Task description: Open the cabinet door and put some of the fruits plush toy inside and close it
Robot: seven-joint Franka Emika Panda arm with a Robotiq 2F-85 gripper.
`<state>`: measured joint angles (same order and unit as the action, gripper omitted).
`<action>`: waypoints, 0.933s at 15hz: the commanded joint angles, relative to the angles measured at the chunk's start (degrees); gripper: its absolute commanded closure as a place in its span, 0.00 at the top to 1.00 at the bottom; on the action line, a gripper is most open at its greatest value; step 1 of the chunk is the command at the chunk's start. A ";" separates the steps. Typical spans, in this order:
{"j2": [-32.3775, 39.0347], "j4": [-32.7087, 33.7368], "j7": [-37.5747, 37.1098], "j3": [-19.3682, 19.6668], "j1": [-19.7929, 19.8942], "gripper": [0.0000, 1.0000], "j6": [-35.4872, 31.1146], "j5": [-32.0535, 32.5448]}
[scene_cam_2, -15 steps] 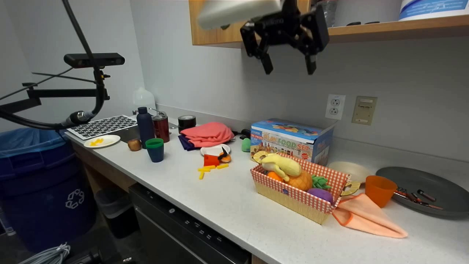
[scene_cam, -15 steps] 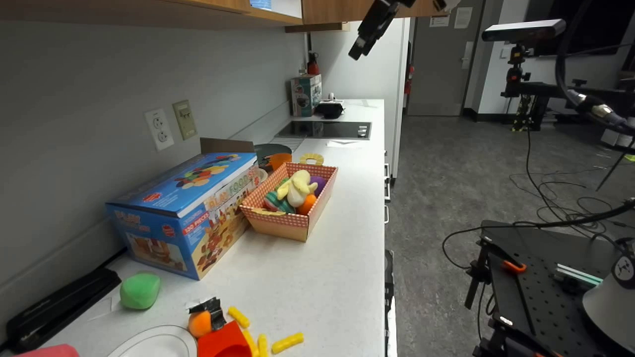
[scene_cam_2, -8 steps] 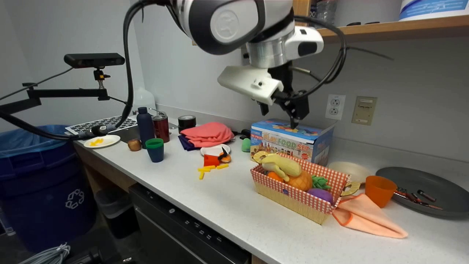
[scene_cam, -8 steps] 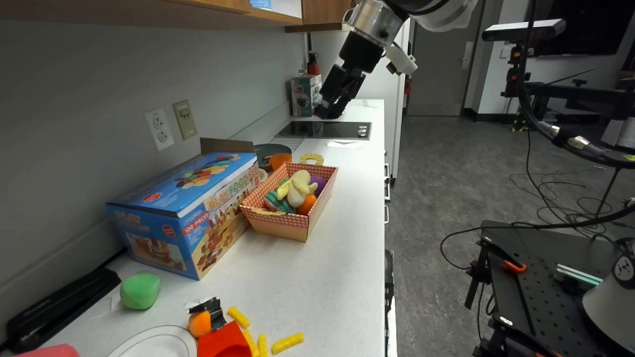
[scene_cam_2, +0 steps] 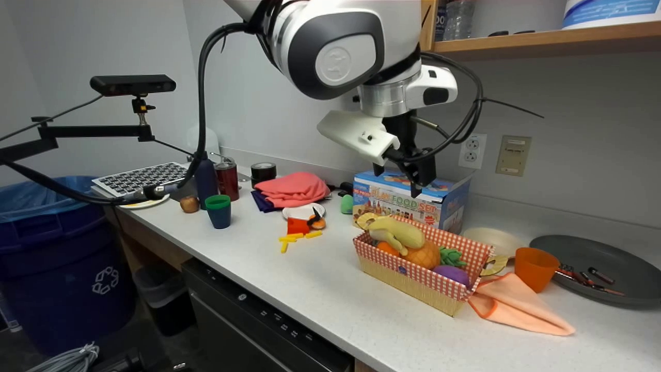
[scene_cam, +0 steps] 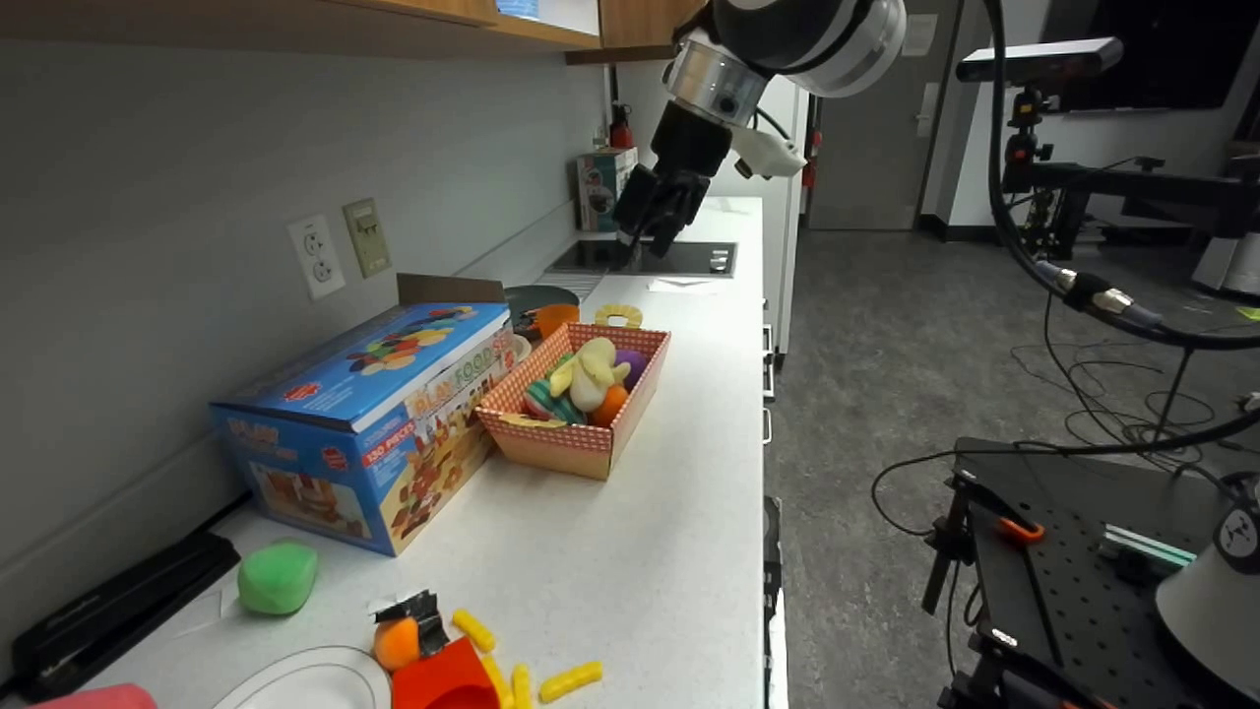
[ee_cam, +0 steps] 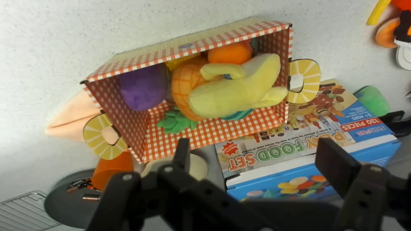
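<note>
Looking through the wrist view, finding the Robotiq gripper (ee_cam: 255, 157) low in the frame with jaws wide apart. Spotting above center a red-and-white gingham basket (ee_cam: 144, 63), and inside it a peeled plush banana (ee_cam: 237, 93) lying across an orange plush pineapple (ee_cam: 184, 85) with green leaves, a purple plush fruit (ee_cam: 144, 86) toward the left end, and an orange plush fruit (ee_cam: 229, 54) beside the upper wall. Noting a pineapple-slice handle (ee_cam: 94, 138) at the left end, a peach cloth (ee_cam: 74, 117) and an orange cup (ee_cam: 112, 168) near it, a dark gray plate (ee_cam: 75, 213) at lower left, and the Play Food Set box (ee_cam: 289, 150) just beside the basket at lower right. Turning to an exterior view, seeing the gripper at upper center, above the white countertop (scene_cam: 669, 551), with only the lower part of the wooden cabinet door (scene_cam: 645, 22) at the top edge, next to an open shelf bay (scene_cam: 566, 12). Making out a green-striped plush fruit (scene_cam: 556, 402) in the basket at mid-frame, plus a green toy (scene_cam: 279, 578), a red toy carton (scene_cam: 448, 679) and yellow sticks (scene_cam: 571, 679) at lower left. In an exterior view, catching the gripper near center, above the basket, with the plush banana high at the basket's left end. Picking out a green-and-navy cup (scene_cam_2: 219, 213) and a coral cloth (scene_cam_2: 294, 187) left of center, a blue recycling bin (scene_cam_2: 67, 274) at lower left, and a white-and-blue tub (scene_cam_2: 614, 14) on the cabinet shelf (scene_cam_2: 516, 45) at upper right.
</note>
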<state>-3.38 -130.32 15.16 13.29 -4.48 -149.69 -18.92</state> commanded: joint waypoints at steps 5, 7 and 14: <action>5.48 1.91 0.30 -5.40 3.00 1.00 -1.24 -13.67; 8.86 3.56 -0.43 -6.56 3.91 1.00 -2.29 -18.69; 20.27 11.38 -1.02 -5.70 4.50 1.00 -4.24 -31.75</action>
<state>11.77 -124.24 14.83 8.10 -1.25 -154.09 -45.97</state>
